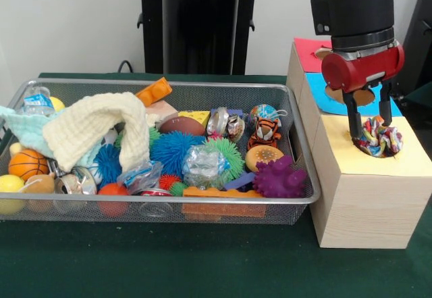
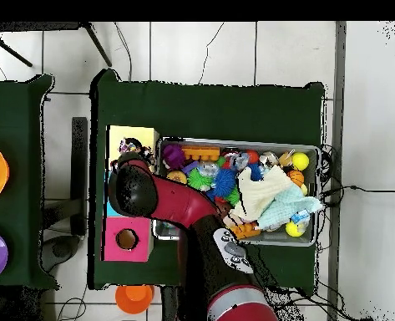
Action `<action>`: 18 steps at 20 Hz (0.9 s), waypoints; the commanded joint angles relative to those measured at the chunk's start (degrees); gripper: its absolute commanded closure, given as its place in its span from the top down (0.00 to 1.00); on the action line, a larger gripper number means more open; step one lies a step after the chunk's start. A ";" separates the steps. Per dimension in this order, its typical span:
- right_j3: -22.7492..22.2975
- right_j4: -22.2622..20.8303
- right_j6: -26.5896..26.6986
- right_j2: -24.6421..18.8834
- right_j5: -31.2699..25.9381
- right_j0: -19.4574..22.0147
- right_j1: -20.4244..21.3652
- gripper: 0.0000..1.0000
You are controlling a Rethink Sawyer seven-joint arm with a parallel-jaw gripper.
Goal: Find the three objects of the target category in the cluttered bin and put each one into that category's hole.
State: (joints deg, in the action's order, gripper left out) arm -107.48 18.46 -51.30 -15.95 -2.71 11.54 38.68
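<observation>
Multicoloured rope ball [image 1: 378,138] between gripper [image 1: 368,126] fingers; no writing legible.

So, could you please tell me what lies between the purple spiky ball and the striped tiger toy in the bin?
In the front view, a round burger-shaped toy lies between the purple spiky ball and the striped tiger toy.

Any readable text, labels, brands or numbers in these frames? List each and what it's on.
None readable.
Blue packet at the bin's back corner: printing too blurred to read.
Crinkled wrappers in the wire bin: no legible marks.
Wooden hole box: coloured tops only, no lettering.
</observation>
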 commanded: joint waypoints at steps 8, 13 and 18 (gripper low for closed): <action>2.46 -0.26 -12.67 -2.08 -3.90 1.93 -1.26 1.00; 1.89 0.21 -12.93 -2.86 -5.44 2.51 1.16 1.00; -0.26 -0.71 -13.16 -3.45 -4.06 3.06 2.13 1.00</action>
State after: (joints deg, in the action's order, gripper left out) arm -107.41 18.45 -51.30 -16.25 -2.71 12.47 39.96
